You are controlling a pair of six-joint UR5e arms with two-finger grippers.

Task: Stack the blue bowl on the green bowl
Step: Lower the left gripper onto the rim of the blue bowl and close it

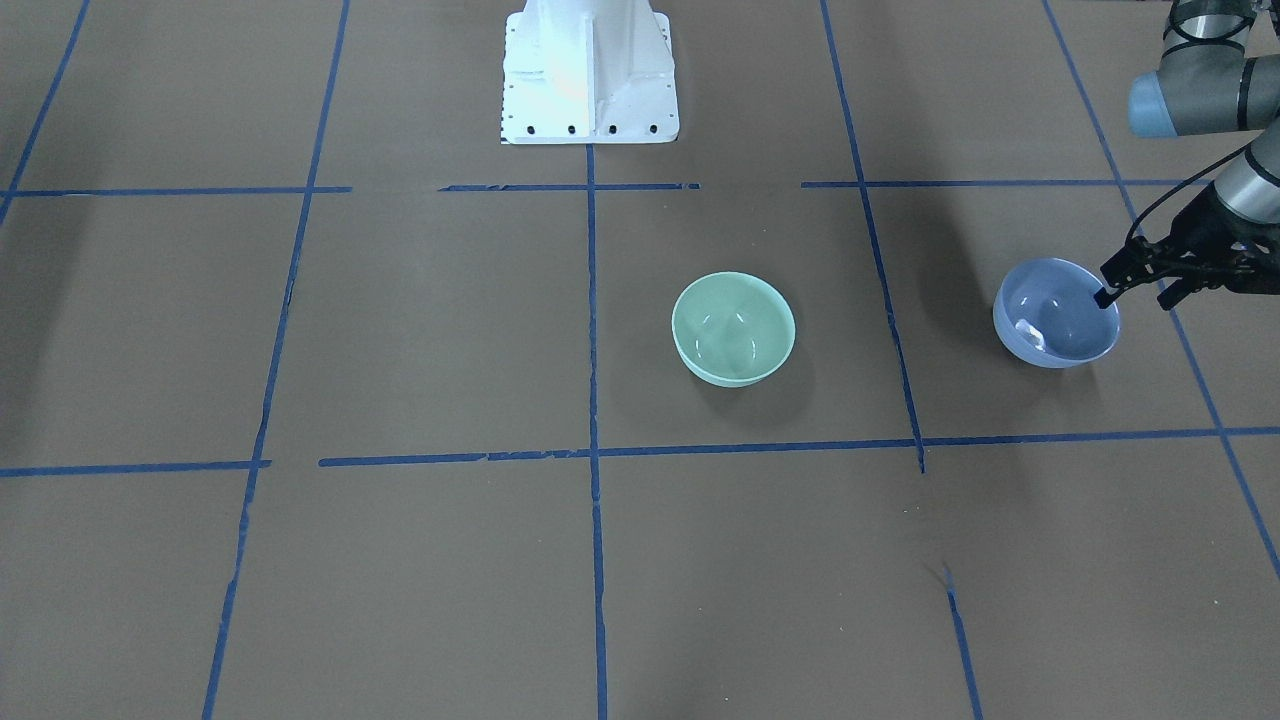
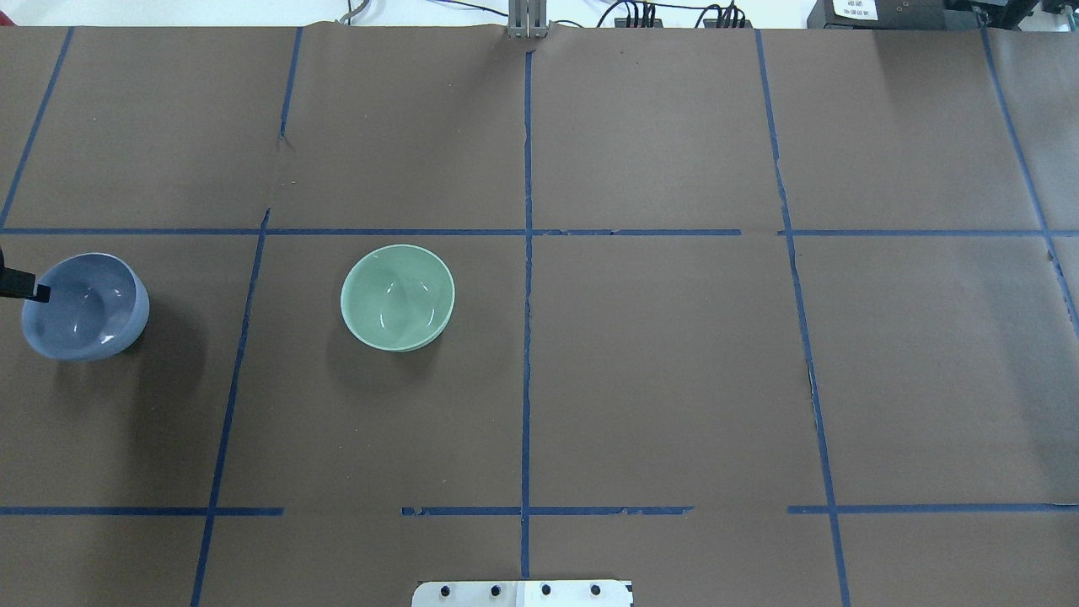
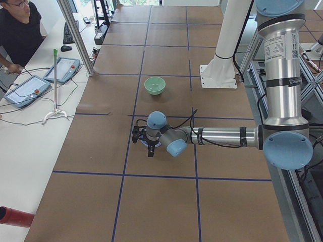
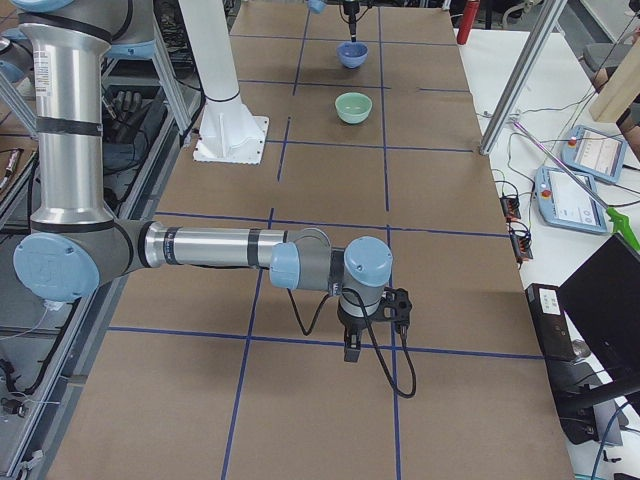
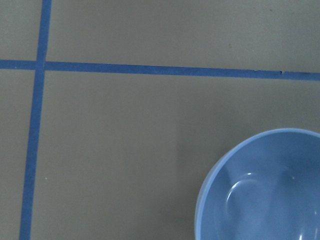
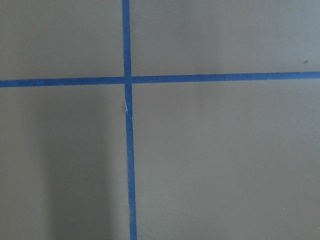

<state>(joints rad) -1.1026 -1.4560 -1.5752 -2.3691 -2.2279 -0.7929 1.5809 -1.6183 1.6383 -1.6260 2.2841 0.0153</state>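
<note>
The blue bowl [image 1: 1056,315] stands upright on the brown table, far out on my left side; it also shows in the overhead view [image 2: 84,308] and at the lower right of the left wrist view [image 5: 265,192]. The green bowl [image 1: 733,328] stands empty about one bowl-width-and-a-half away toward the centre, also seen in the overhead view [image 2: 397,297]. My left gripper [image 1: 1137,297] is open at the blue bowl's outer rim, one finger [image 2: 34,292] over the inside and the other outside. My right gripper [image 4: 352,350] hangs over bare table far off; it is open.
The white post's foot [image 1: 590,80] stands at the table's back middle. Blue tape lines [image 2: 527,253] cross the brown table. An operator [image 3: 20,30] with tablets [image 3: 28,89] sits at a side bench.
</note>
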